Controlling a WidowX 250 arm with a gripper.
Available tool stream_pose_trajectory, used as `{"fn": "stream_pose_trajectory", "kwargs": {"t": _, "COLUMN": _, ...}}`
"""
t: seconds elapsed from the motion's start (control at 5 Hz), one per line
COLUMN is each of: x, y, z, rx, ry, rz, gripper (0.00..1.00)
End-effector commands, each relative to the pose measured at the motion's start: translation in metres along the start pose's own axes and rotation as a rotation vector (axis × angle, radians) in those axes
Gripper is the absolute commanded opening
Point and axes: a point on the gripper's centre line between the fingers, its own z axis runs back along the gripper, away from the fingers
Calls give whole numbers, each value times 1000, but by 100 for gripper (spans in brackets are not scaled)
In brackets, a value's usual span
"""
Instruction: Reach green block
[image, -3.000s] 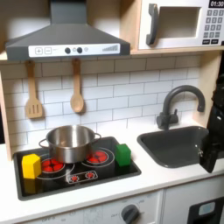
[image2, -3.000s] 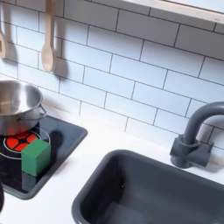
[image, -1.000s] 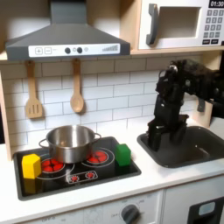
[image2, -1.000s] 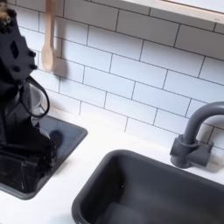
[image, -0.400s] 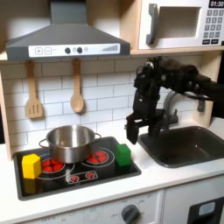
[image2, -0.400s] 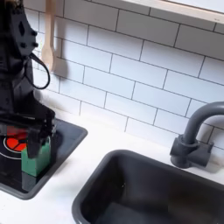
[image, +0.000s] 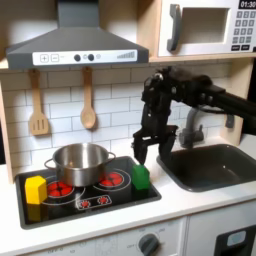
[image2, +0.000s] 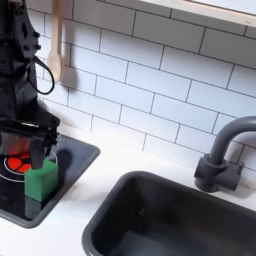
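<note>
Directly below the black robot gripper, jaws spread and empty: small bright green cubic toy block, upright at the black stovetop's edge nearest the sink.

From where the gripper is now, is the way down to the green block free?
Probably yes. The gripper hangs open right above the green block, with nothing between them. The steel pot stands off to the first exterior view's left.
</note>
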Motion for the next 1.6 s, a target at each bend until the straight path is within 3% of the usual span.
{"fn": "stream_pose_trajectory", "kwargs": {"t": 0.0, "x": 13, "y": -1, "z": -12, "rx": 0, "ry": 3, "rz": -28, "gripper": 100}}
{"fn": "stream_pose_trajectory", "kwargs": {"t": 0.6, "x": 21, "y": -5, "z": -29, "rx": -14, "ry": 38, "rz": -84, "gripper": 100}}
{"fn": "stream_pose_trajectory", "kwargs": {"t": 1.4, "x": 29, "y": -14, "z": -47, "rx": -11, "ry": 52, "rz": -77, "gripper": 100}}
